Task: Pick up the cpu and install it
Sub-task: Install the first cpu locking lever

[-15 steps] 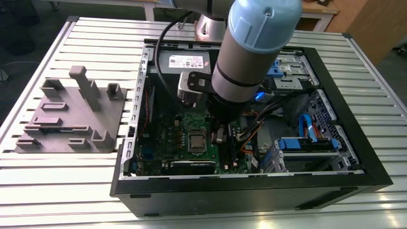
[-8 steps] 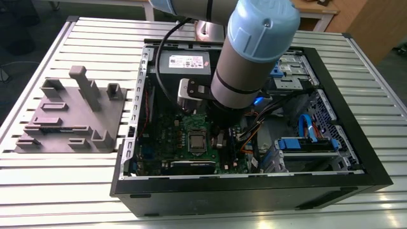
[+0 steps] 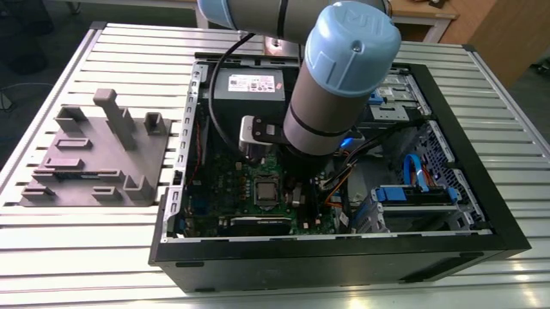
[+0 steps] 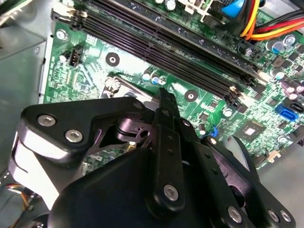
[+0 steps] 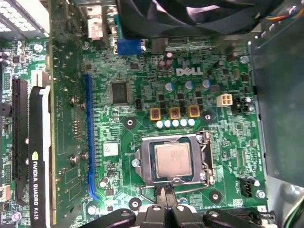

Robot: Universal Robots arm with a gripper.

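Observation:
The cpu (image 5: 173, 159), a small square chip with a silvery top, lies flat in the metal-framed socket (image 5: 205, 156) on the green motherboard. In the exterior view the cpu (image 3: 267, 190) sits low in the open computer case, just to the exterior view's left of the arm's wrist. My gripper (image 5: 166, 194) hovers beside one edge of the socket, its black fingers pressed together with nothing between them. In the second wrist view the gripper (image 4: 163, 95) is edge-on above the board, near the socket's corner.
A grey power supply (image 3: 249, 84) fills the case's far end. A graphics card (image 5: 40, 142) stands beside the socket, and long memory slots (image 4: 166, 38) run past it. Orange and yellow cables (image 4: 266, 23) and a blue-tabbed drive cage (image 3: 413, 193) crowd one side. A grey fixture block (image 3: 94, 154) rests on the slatted table.

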